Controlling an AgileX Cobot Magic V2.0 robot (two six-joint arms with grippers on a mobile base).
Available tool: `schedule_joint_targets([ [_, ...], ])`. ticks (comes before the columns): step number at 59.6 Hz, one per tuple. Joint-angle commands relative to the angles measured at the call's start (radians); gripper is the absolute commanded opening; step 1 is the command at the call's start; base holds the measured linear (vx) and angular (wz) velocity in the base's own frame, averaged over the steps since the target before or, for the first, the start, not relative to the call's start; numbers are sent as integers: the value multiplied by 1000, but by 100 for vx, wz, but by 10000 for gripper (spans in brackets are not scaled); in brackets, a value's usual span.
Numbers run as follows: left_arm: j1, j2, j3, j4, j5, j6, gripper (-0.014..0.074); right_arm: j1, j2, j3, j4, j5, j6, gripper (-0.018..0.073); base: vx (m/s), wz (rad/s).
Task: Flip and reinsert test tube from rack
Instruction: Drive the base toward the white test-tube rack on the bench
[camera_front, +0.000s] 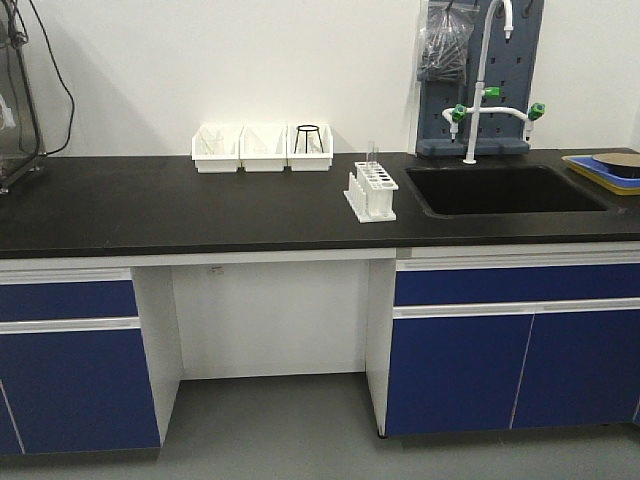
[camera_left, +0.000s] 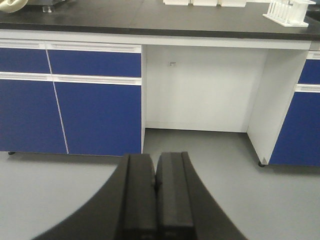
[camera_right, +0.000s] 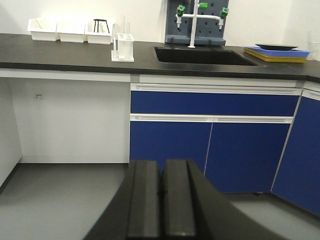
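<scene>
The rack (camera_front: 371, 191) stands on the black counter (camera_front: 200, 205), near its front edge and just left of the sink (camera_front: 505, 178), and everything turns on how far away it lies from both arms. The left claw (camera_left: 156, 166) and the right claw (camera_right: 162, 171) hang in front of the blue cabinets, just above the height of the counter top, each clenched with its pads pressed together and grasping nothing. From the left claw the rack (camera_left: 287, 11) sits far ahead and to the right, partly cut by the frame edge. From the right claw the rack (camera_right: 123, 49) sits far ahead and to the left. It looks larger in the left wrist view, so the left arm is probably somewhat nearer, though neither is within reach. The test tube (camera_front: 372, 153) stands upright in a hole toward the far end of the rack, its long axis vertical and its upper part rising clear above the white frame. It is slim, clear glass, faint against the pale wall; in the right wrist view the test tube (camera_right: 123, 27) shows only as thin pale lines. Which end is rounded cannot be made out.
</scene>
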Motion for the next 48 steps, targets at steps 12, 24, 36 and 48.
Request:
schedule_joint_targets([
  [12,-5,-13,1,-4,-86,0,-6,-7,-10,1,-3,-79,-10,-8,11,3],
  [24,-5,-13,1,-4,-86,0,-6,-7,-10,1,-3,-79,-10,-8,25,-1],
  [36,-5,-13,1,-4,-86,0,-6,-7,-10,1,-3,-79,-10,-8,36,3],
  [48,-5,-13,1,-4,-86,0,-6,-7,-10,1,-3,-81,-10,-8,46,8],
])
